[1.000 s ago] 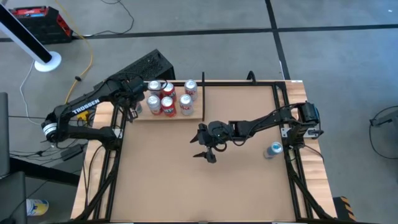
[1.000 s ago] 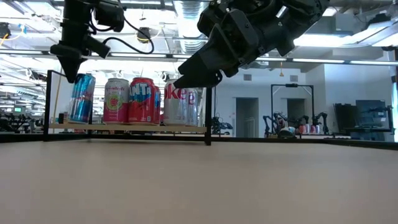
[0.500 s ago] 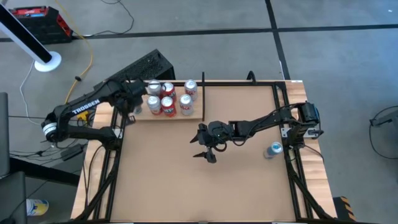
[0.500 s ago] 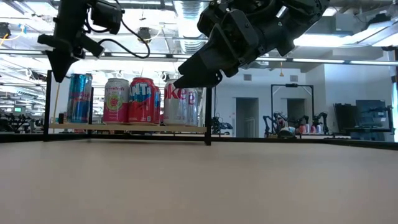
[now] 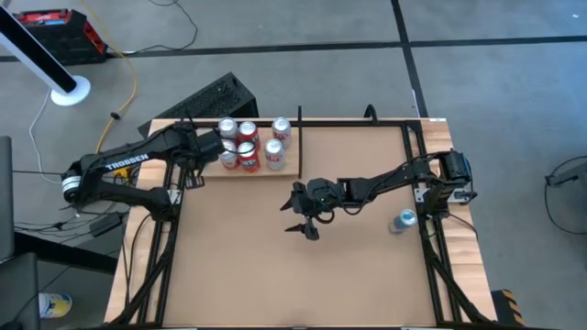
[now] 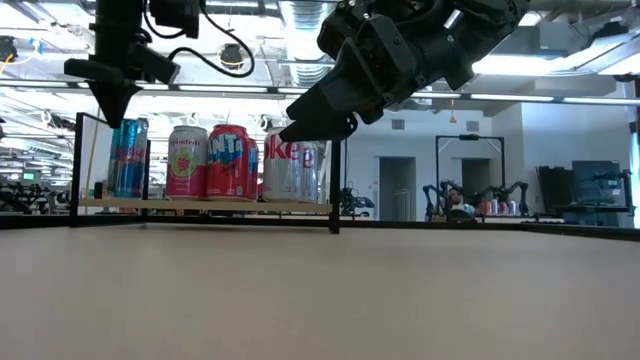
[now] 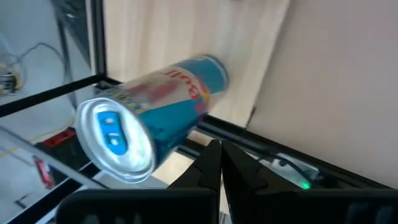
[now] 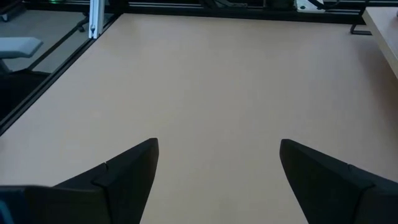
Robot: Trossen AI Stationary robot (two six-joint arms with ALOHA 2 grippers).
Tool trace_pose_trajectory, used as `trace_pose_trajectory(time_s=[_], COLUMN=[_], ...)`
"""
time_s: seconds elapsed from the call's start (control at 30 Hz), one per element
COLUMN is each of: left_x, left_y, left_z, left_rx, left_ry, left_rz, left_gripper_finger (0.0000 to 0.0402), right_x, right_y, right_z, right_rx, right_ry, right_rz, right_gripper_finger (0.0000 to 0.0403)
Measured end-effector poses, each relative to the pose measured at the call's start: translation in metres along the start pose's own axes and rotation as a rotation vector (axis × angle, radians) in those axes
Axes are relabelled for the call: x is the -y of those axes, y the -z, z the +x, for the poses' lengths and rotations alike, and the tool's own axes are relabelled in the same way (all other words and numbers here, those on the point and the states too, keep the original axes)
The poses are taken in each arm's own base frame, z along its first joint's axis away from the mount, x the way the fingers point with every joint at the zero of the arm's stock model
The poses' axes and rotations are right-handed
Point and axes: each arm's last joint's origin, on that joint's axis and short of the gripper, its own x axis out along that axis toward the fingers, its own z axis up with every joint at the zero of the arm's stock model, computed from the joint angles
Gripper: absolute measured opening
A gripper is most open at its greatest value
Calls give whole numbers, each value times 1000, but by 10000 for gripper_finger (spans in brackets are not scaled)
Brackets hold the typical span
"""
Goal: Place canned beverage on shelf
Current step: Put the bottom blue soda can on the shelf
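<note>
A: What is the left claw doing?

B: It is hanging pinched fully together with nothing in it, poised beside the slim blue-and-silver aluminium can standing off to the side of its tips. That can is sitting at the near end of the small pale-wood shelf with thin black rod edging.

A: So the placing is looking finished?

B: I am judging it so. The blue can is resting on the shelf, apart from the claw. Farther along from the claw, a pink can, a red can and a silver can are lining up in the row. One more silver-and-blue can is standing beside the right arm's base, well apart from the shelf, so it may be left to do.

A: And the right claw?

B: It is hovering wide open and empty over the middle of the brown desk.

A: Room to move?

B: A black upright rod is standing right beside the left claw, so lifting straight up is looking safest. The open desk in front of the shelf is offering plenty of space.
</note>
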Motion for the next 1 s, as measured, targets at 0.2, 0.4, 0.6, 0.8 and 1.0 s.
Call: trace_pose_trajectory(time_s=[0.2,0.4,0.6,0.8,1.0], left_x=[-2,-2,5,9,6], left_y=[-3,-4,1,1,-4], left_z=[0,2,25,39,39], left_rx=[25,22,-54,-58,-21], left_ry=[-51,-76,-87,-172,-231], left_rz=[-32,-33,4,31,21], left_gripper_finger=[0,0,0,0,0], right_x=[0,0,0,0,1], right_y=[0,0,0,0,0], right_z=[0,0,0,0,0], right_rx=[0,0,-1,-1,-1], right_ry=[0,0,0,1,1], right_rz=[0,0,0,0,1], right_gripper_finger=[359,359,359,359,359])
